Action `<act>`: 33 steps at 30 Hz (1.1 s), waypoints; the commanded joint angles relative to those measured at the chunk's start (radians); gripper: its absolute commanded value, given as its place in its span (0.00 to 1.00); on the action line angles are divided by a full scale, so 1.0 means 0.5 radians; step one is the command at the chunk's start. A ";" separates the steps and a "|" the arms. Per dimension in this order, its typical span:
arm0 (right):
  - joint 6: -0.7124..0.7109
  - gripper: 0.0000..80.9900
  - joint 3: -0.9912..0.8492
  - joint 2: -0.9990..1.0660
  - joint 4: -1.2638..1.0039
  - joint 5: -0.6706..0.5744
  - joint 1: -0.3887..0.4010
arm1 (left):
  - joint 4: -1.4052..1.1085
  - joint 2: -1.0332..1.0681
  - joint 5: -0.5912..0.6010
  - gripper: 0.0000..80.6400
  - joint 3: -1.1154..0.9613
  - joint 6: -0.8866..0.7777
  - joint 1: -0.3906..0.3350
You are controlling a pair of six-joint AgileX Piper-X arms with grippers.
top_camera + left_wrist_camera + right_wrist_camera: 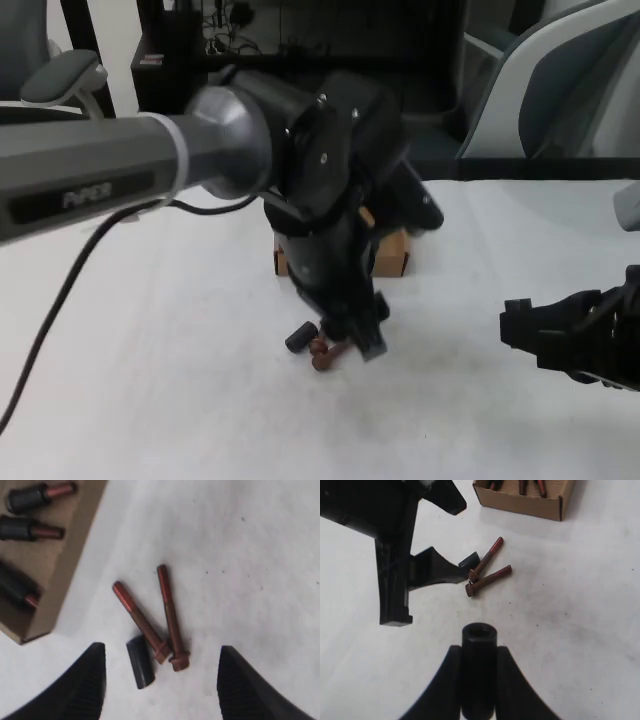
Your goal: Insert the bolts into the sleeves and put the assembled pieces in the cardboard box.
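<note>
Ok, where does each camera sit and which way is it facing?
High view: behind the arms, facing forward and down; shows the left gripper above the bolts, the right gripper aside.
Left wrist view: on the left arm, looking down at bolts and loose sleeve between its open fingers.
Right wrist view: on the right arm, looking across the bench; its fingers grip a sleeve.
All share the bolts and cardboard box.

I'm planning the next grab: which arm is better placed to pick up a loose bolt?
Left. The left tool, open, hangs directly over the two bolts, while the right tool sits farther off and is shut on a sleeve.
</note>
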 commanded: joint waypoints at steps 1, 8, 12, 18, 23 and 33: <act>-0.018 0.01 -0.005 0.000 -0.016 -0.049 -0.011 | 0.184 0.060 0.038 0.80 -0.014 0.002 -0.008; -0.018 0.01 -0.005 0.000 -0.020 -0.054 -0.011 | 0.128 0.091 0.039 0.80 -0.018 -0.058 -0.008; -0.018 0.01 -0.005 0.000 -0.026 -0.054 -0.011 | 0.062 0.118 0.022 0.80 -0.061 -0.267 -0.008; -0.018 0.01 -0.005 0.000 -0.026 -0.054 -0.011 | 0.140 0.226 0.049 0.80 -0.228 -0.471 -0.008; -0.018 0.01 -0.005 0.000 -0.026 -0.054 -0.011 | 0.351 0.337 0.063 0.80 -0.405 -0.465 -0.013; -0.018 0.01 -0.005 0.000 -0.026 -0.054 -0.011 | 0.488 0.398 0.088 0.80 -0.505 -0.647 -0.013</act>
